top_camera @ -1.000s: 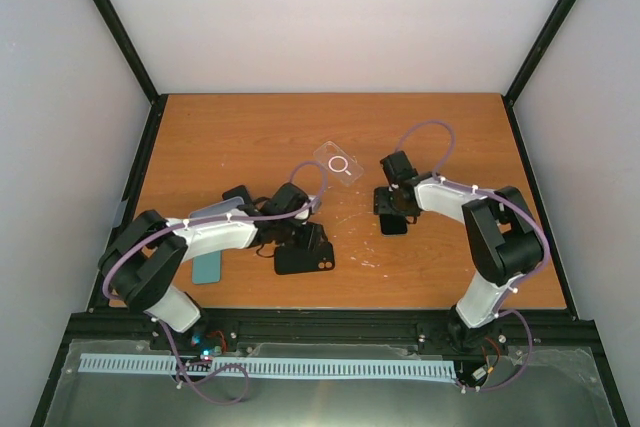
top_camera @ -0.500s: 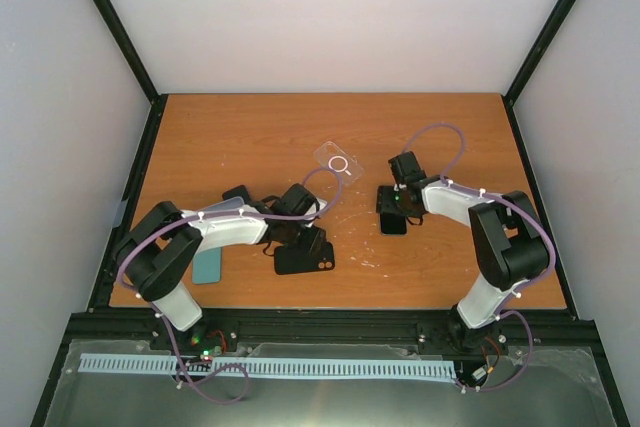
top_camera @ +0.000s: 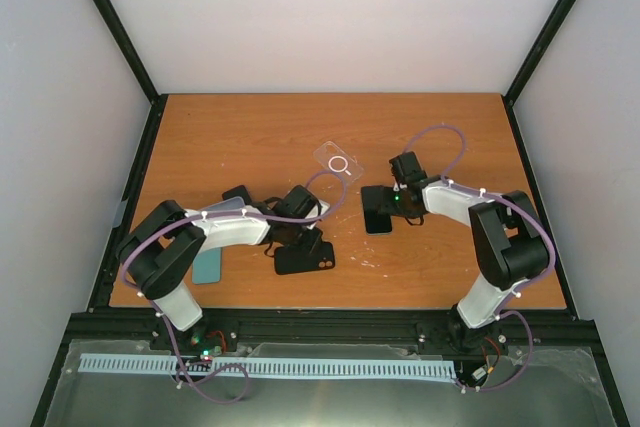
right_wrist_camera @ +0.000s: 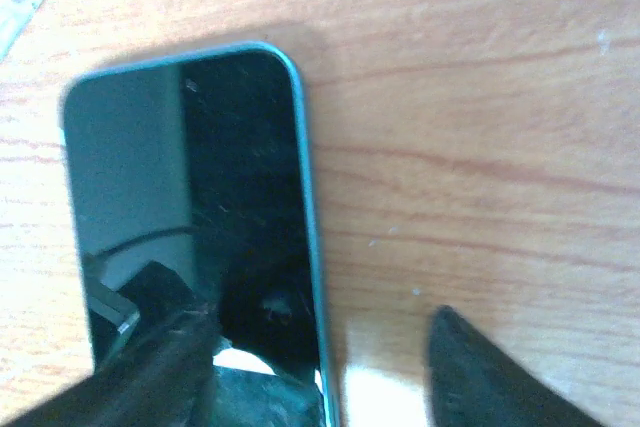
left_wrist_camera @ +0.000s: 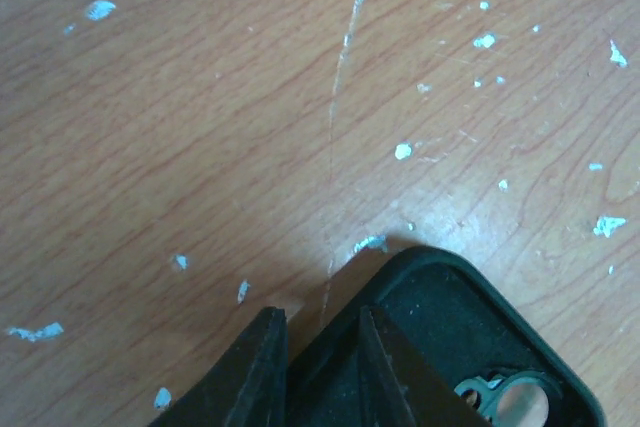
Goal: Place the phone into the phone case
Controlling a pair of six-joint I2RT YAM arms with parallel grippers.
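The black phone case (top_camera: 303,258) lies open side up on the wooden table, left of centre. My left gripper (top_camera: 299,234) is at its far edge. In the left wrist view the gripper (left_wrist_camera: 322,372) has the case's rim (left_wrist_camera: 440,332) between its two fingers, not yet pinched. The phone (top_camera: 377,213), with a dark screen and a teal rim, lies flat right of centre. My right gripper (top_camera: 394,205) is over it and open. In the right wrist view (right_wrist_camera: 320,367) one finger rests on the phone's screen (right_wrist_camera: 190,177) and the other finger (right_wrist_camera: 490,377) is over bare wood beside the phone.
A clear case with a white ring (top_camera: 338,162) lies behind the two grippers. A light blue case or phone (top_camera: 207,265) lies near the table's left edge, with a small black object (top_camera: 237,193) behind it. The table (top_camera: 440,277) has scuffed white flecks.
The phone has slid left, towards the middle of the table, with my right gripper on it. My left gripper has stayed at the black case's edge.
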